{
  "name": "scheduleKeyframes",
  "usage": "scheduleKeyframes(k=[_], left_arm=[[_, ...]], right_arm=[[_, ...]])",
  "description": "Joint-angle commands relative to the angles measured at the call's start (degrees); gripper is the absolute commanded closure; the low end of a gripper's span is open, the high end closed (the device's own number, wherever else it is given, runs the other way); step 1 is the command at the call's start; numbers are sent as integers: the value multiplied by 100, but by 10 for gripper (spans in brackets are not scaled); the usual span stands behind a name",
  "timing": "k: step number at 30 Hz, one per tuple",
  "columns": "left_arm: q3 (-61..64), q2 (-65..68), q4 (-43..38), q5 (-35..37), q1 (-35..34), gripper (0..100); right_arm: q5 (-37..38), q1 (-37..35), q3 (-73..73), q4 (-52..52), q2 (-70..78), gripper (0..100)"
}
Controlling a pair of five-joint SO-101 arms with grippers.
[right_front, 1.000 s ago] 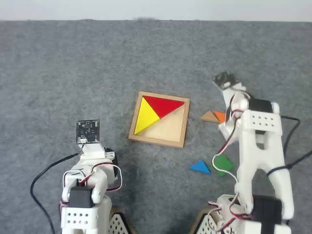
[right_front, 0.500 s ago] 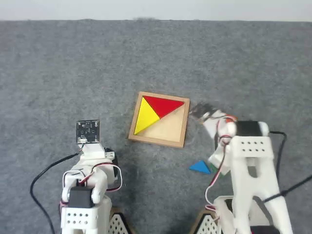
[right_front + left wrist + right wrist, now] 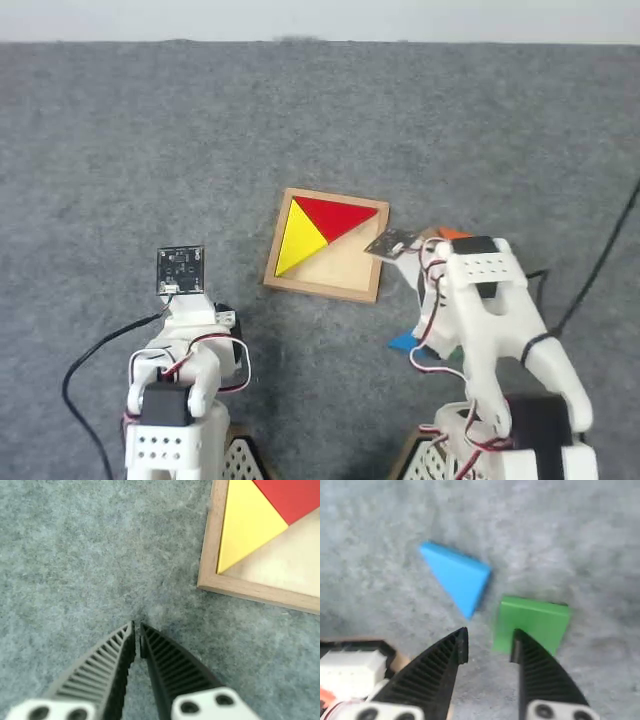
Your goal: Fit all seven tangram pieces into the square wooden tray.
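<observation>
High view, sq wooden tray [image 3: 345, 266], red tri [image 3: 336, 215], yellow tri [image 3: 298, 238] (both inside)

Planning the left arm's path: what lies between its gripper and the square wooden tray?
Only bare grey mat. The left wrist view shows an open stretch of it between the left gripper and the square wooden tray, at its near rim.
</observation>
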Motion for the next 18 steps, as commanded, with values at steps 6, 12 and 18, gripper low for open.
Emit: scheduleKeyframes(k=[6,12,18], left_arm=[[-75,-114,26,-88,-35,986],[-75,-114,26,-88,-35,986],[-75,-114,26,-88,-35,986]], right_arm=[[88,558,-9,-752,84,750],[-607,980,-369,-1508,-154,747],[-844,541,-1442,-1112,-444,749]])
